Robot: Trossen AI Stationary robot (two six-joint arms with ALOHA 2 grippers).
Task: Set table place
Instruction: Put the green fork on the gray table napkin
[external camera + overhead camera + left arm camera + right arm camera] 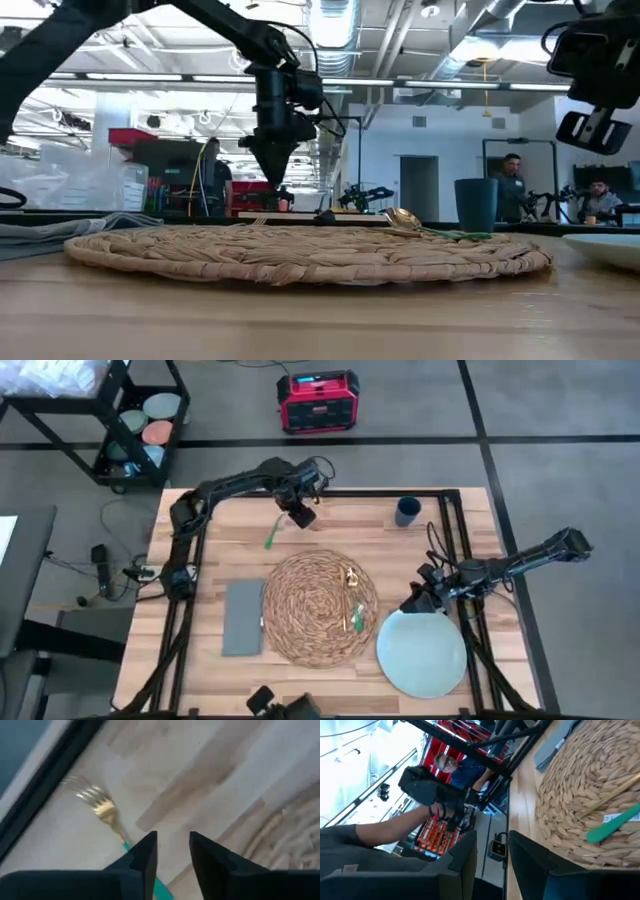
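Note:
A round woven placemat [320,608] lies mid-table, with gold and green-handled cutlery [352,602] on its right part. A grey napkin [243,617] lies flat to its left, and a pale blue-green plate [421,652] rests on the wood at near right. At the far right stands a dark teal cup [407,511]. A green-handled fork [272,532] lies on the wood beyond the placemat, its tines [95,800] showing ahead of my fingers. My left gripper [300,515] hangs open just above the table beside the fork. My right gripper [413,600] hovers open over the plate's far edge.
Black rails [455,560] run along the table's sides and far edge. A black cart [140,420] with dishes and a red box [318,402] stand on the floor beyond the table. People [512,180] are in the room behind. Bare wood lies between the fork and the cup.

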